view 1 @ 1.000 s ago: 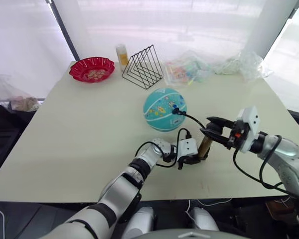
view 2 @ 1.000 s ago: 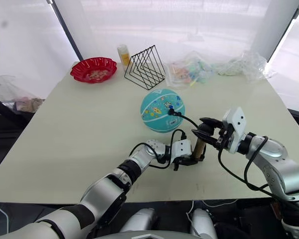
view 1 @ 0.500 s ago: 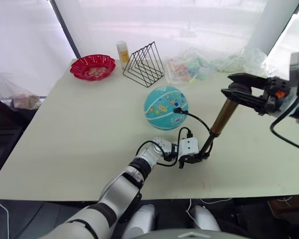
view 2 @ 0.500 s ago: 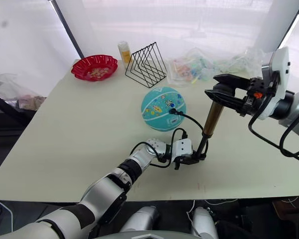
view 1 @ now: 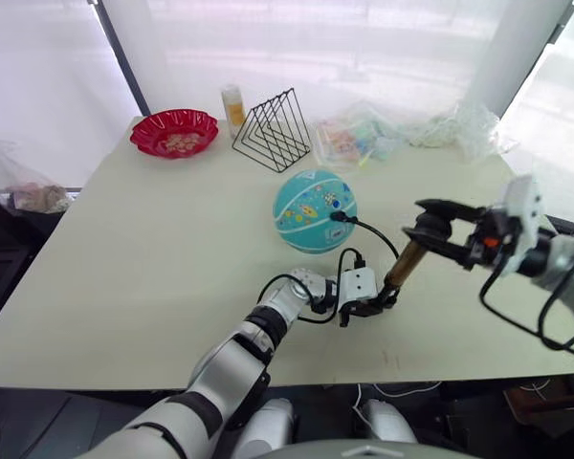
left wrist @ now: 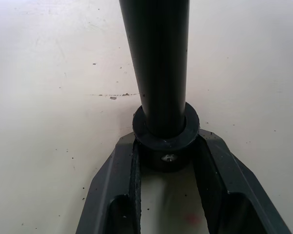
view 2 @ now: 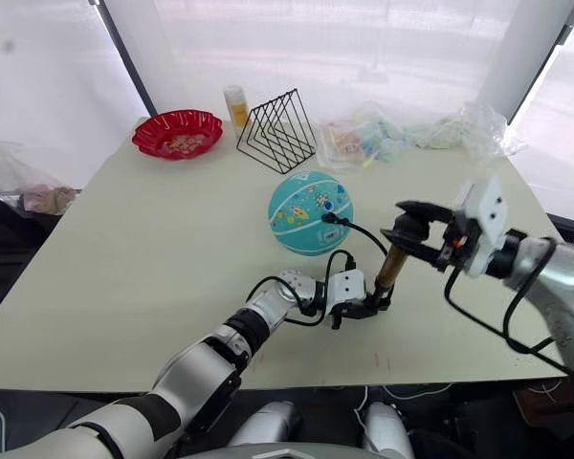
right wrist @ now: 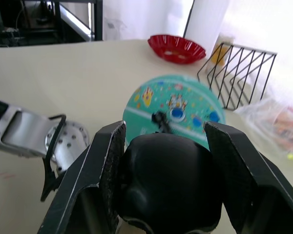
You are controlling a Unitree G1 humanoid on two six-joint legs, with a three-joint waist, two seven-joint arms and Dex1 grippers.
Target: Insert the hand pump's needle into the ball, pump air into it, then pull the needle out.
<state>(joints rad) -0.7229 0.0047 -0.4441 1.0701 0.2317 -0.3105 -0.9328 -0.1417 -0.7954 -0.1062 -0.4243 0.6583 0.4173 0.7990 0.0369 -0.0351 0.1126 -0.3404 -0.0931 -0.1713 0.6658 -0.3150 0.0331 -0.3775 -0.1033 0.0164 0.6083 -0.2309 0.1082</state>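
On the pale bench [view 1: 124, 258], the brass-gold hand pump [view 1: 402, 269] is pinned at its black base by the clenched left gripper [view 1: 372, 304] so that its black T-handle, grasped by the right gripper [view 1: 430, 228], can drive air through the thin hose into the teal rubber ball [view 1: 315, 210].

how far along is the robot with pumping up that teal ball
Done: the needle looks seated in the ball, with the hose running back to the hand pump. In hand: pumping. The left gripper clamps the pump's base on the table, and the right gripper grips the T-handle with the shaft part-way out. Left: finishing the strokes, then pulling the needle out.
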